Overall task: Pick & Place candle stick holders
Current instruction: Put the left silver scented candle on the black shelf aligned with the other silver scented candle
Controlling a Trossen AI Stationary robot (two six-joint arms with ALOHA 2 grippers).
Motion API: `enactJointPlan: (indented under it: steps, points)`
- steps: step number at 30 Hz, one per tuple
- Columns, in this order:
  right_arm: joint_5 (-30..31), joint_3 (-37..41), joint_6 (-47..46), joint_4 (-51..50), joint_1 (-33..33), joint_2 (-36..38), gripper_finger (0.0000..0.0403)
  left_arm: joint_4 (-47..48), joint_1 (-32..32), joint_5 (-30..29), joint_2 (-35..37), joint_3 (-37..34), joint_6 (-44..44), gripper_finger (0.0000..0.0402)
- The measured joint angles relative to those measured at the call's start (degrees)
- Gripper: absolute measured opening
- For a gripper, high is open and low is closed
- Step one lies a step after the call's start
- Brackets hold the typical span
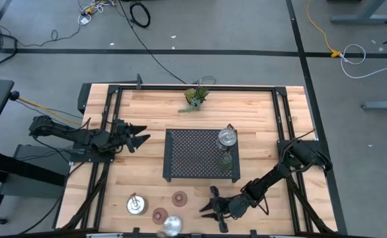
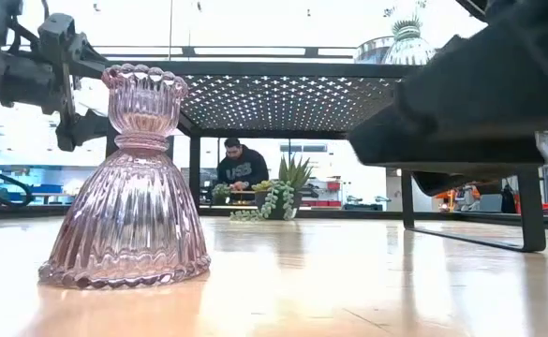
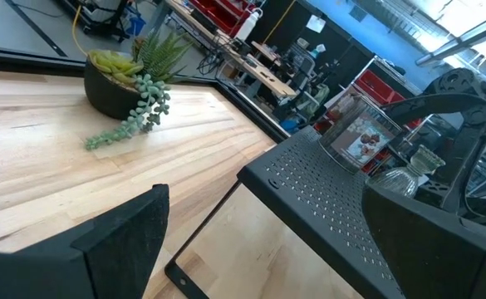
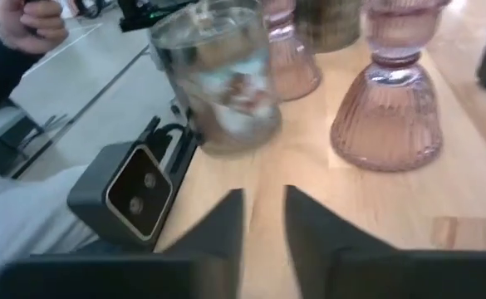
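Observation:
Two holders stand on the black perforated rack (image 1: pixel 193 158): a silver one (image 1: pixel 227 137) and an olive-green one (image 1: pixel 225 160). Near the table's front edge stand two silver holders (image 1: pixel 136 205) (image 1: pixel 172 225) and two pink ribbed glass ones (image 1: pixel 179 198) (image 1: pixel 159 215), each on its wide base. My right gripper (image 1: pixel 211 209) is low over the table just right of them, slightly open and empty. Its wrist view shows its fingertips (image 4: pixel 263 208) short of a silver holder (image 4: pixel 218 75) and a pink one (image 4: pixel 388 100). My left gripper (image 1: pixel 139 137) is wide open and empty, left of the rack (image 3: pixel 326 183).
A potted plant sprig (image 1: pixel 196 98) sits at the table's far edge. A small camera (image 4: pixel 130 187) is fixed at the front edge, close to the holders. A person's hand (image 4: pixel 27 21) shows beyond the front edge. Bare wood lies between the rack and the front holders.

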State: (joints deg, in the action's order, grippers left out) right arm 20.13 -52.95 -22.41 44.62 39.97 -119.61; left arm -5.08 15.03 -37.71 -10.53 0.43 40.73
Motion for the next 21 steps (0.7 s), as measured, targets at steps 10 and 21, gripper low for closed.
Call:
enactJointPlan:
  steps: [10, 21]
  points:
    - [0.09, 0.00, -0.40, -3.01, -0.04, 0.02, 0.0042, 0.09, 0.00, 1.35, 0.00, 0.02, 0.40, 0.0399]
    - [0.26, 0.00, -1.08, -3.97, -0.07, 0.02, 0.0057, 0.06, 0.00, 2.79, -0.01, 0.02, 0.63, 0.0399]
